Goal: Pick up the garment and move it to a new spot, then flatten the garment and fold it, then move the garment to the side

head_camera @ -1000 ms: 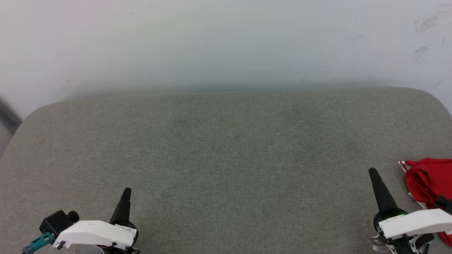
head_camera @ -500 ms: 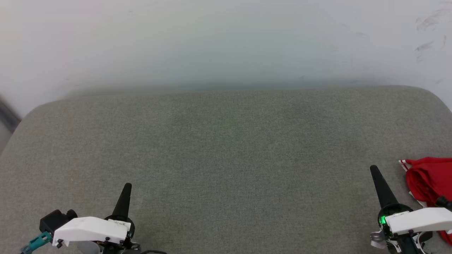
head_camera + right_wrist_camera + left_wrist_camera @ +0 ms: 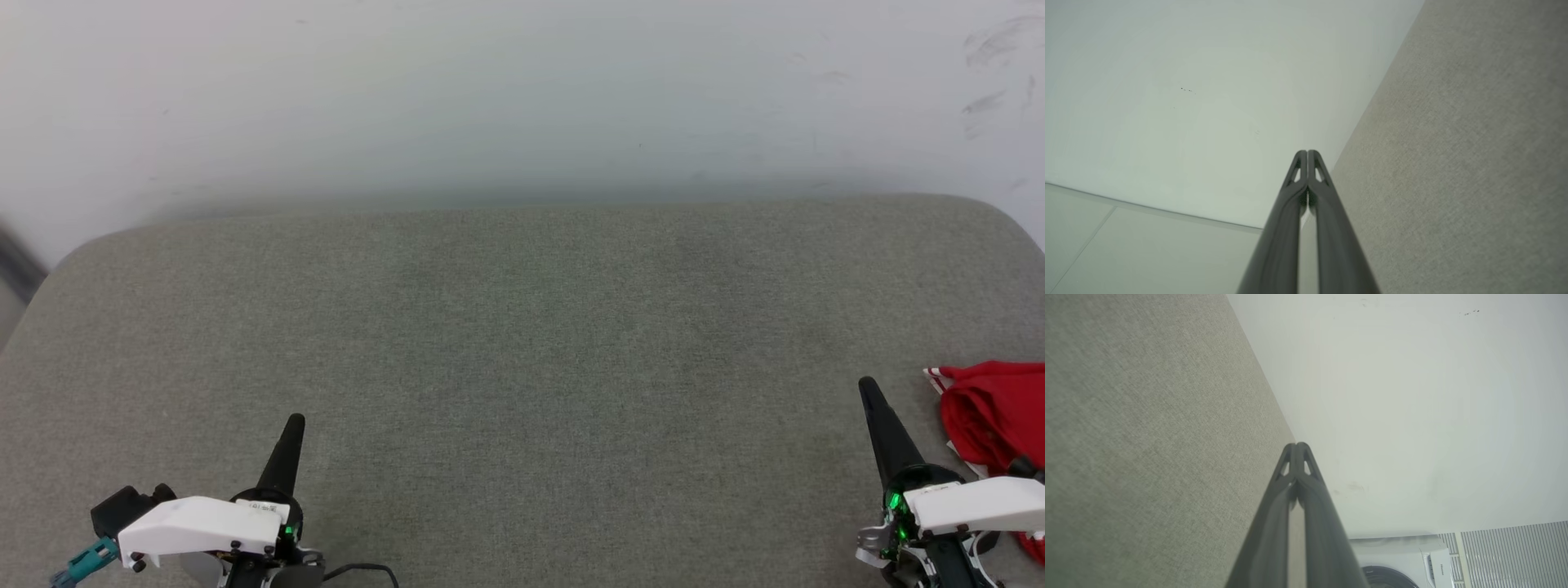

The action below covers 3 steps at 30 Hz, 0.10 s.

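Observation:
The garment (image 3: pixel 992 412), red with a bit of red-white stripe trim, lies bunched at the right edge of the grey padded table (image 3: pixel 522 327) in the head view, partly cut off by the frame. My right gripper (image 3: pixel 867 387) stands just left of it, shut and holding nothing, fingers pointing away from me. My left gripper (image 3: pixel 295 422) is at the lower left, also shut and empty. In the left wrist view the left gripper (image 3: pixel 1297 446) has its tips pressed together; in the right wrist view the right gripper (image 3: pixel 1307 153) likewise.
A pale wall (image 3: pixel 522 98) rises behind the table's far edge. The table has rounded corners at the far left and far right. A white appliance (image 3: pixel 1404 559) and a ribbed panel (image 3: pixel 1515 555) appear in the left wrist view.
Both grippers have crept a little forward over the table, still shut. The garment lies where it was; the head view shifted slightly.

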Motion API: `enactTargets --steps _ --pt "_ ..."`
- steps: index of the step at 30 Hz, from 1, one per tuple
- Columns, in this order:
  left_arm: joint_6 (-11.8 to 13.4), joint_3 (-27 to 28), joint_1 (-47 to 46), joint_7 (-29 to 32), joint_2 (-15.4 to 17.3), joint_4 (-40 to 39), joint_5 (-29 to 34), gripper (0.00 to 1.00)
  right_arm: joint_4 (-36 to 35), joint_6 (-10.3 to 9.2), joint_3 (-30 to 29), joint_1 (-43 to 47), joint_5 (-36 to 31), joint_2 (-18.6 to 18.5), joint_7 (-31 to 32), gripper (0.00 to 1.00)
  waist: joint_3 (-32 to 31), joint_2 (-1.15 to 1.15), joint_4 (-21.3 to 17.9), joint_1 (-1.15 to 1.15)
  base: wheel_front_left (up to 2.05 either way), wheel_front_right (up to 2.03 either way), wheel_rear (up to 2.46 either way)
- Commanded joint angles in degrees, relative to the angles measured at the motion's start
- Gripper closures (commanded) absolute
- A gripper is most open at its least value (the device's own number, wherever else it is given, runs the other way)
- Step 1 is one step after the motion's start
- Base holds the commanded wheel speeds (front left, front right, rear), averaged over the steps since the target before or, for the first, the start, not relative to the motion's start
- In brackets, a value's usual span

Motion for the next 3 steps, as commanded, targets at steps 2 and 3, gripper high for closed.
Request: enactTargets --steps 2,3 --pt "-0.60 0.71 -1.38 0.42 -0.22 0.02 -1.29 1.00 0.09 0.01 -0.15 -1.40 1.77 0.09 0.21 1.00 0.07 0.00 0.00 0.00 0.00 0.00 0.00" --pt "-0.74 0.87 -1.46 0.59 -0.32 0.13 -1.71 1.00 0.20 0.01 -0.18 -1.42 2.26 0.10 0.25 1.00 0.10 0.00 0.00 0.00 0.00 0.00 0.00"
